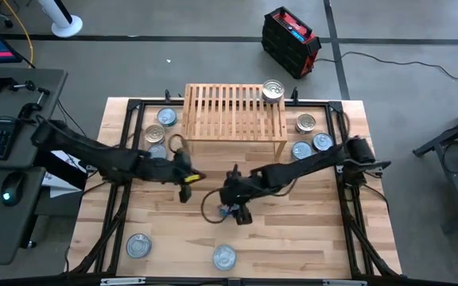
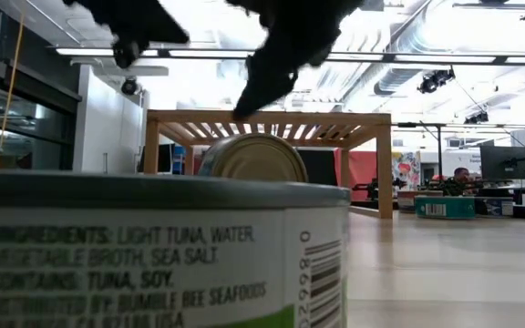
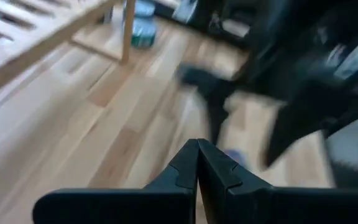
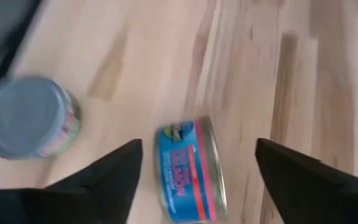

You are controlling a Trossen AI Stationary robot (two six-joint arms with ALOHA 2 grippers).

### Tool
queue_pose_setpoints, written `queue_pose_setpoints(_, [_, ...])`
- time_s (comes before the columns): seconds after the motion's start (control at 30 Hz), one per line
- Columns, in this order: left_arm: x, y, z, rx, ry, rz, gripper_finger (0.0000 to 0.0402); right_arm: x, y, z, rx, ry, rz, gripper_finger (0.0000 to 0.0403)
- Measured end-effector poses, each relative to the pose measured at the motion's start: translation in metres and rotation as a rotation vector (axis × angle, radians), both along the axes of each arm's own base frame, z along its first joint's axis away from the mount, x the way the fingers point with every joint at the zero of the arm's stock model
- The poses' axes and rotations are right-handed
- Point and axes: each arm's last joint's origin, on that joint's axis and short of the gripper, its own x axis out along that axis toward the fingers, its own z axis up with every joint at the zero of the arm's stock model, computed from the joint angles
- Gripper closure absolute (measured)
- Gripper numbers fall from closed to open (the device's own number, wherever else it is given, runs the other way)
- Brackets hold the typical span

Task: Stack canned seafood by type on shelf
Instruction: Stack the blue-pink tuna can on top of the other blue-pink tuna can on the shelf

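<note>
Plank bench (image 1: 308,230) from above: shelf (image 1: 235,111) at far edge holds one tin (image 1: 273,90); the rest sit loose around it, so barely started. Left hand (image 3: 197,163) pinched shut, empty. Right hand (image 4: 197,163) spread wide over a blue-label tin (image 4: 188,168) on its side, mid-bench

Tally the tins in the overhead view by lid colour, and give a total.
Gold-toned lids: 3
Silvery-blue lids: 6
Blue-labelled tin on its side, lid unseen: 1
Total: 10
</note>
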Motion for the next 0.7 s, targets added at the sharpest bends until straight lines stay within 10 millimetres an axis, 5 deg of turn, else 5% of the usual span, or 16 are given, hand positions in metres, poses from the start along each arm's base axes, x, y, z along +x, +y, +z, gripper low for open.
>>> queue_pose_setpoints(0.4, [-0.039, -0.018, 0.044, -0.146, -0.283, 0.013, 0.0402, 0.005, 0.001, -0.032, -0.062, 0.159, 0.111, 0.0078])
queue_pose_setpoints(0.5, [-0.041, -0.017, 0.053, -0.140, -0.353, 0.003, 0.0401, 0.005, 0.001, -0.036, -0.082, 0.166, 0.100, 0.0111])
queue_pose_setpoints(0.7, [-0.047, -0.013, 0.069, -0.045, -0.469, -0.018, 0.0401, 0.006, 0.001, -0.025, -0.108, 0.179, 0.084, 0.0244])
